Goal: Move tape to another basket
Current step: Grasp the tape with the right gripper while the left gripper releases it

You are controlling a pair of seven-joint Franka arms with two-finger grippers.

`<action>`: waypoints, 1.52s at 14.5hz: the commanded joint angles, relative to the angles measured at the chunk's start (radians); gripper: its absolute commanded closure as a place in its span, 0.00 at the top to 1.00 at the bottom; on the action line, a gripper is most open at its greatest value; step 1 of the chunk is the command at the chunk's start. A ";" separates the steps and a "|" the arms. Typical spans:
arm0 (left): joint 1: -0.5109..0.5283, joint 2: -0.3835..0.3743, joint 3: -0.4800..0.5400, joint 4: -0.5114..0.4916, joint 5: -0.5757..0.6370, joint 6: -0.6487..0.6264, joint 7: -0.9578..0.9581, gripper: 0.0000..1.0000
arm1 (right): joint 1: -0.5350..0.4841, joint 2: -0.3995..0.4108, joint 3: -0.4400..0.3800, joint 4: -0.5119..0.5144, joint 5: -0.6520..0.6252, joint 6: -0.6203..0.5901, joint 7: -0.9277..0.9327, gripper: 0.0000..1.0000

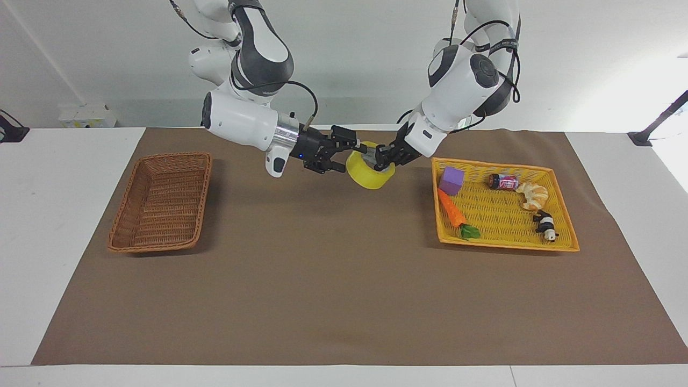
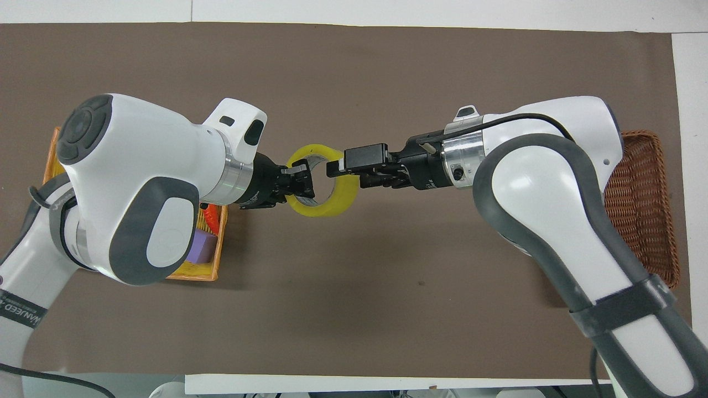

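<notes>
The yellow tape (image 1: pixel 367 176) hangs tilted in the air over the mat, between the two baskets. My left gripper (image 1: pixel 379 158) is shut on its rim, with one finger inside the white core; it also shows in the overhead view (image 2: pixel 303 180). My right gripper (image 1: pixel 348 154) is open and its fingertips are at the tape's rim (image 2: pixel 344 194) on the side toward the right arm's end; in the overhead view this gripper (image 2: pixel 336 166) overlaps the ring. The dark brown basket (image 1: pixel 161 201) lies empty at the right arm's end, partly hidden under the right arm in the overhead view (image 2: pixel 641 210).
A bright yellow tray basket (image 1: pixel 508 245) at the left arm's end holds a purple block (image 1: pixel 452 180), a carrot (image 1: pixel 451 209), a small can (image 1: pixel 503 182), a croissant (image 1: pixel 531 195) and a panda toy (image 1: pixel 546 224). A brown mat (image 1: pixel 333 279) covers the table.
</notes>
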 commanded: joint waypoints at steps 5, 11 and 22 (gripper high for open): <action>-0.018 -0.008 0.014 -0.002 0.013 0.007 -0.021 0.00 | 0.019 -0.006 -0.004 -0.013 0.014 0.014 -0.015 0.82; -0.018 -0.008 0.014 -0.002 0.013 0.001 -0.019 0.00 | 0.014 -0.008 -0.004 -0.019 0.012 0.003 -0.034 0.00; 0.047 -0.055 0.037 0.130 0.073 -0.164 -0.125 1.00 | 0.006 -0.008 -0.004 -0.019 0.012 -0.006 -0.040 0.00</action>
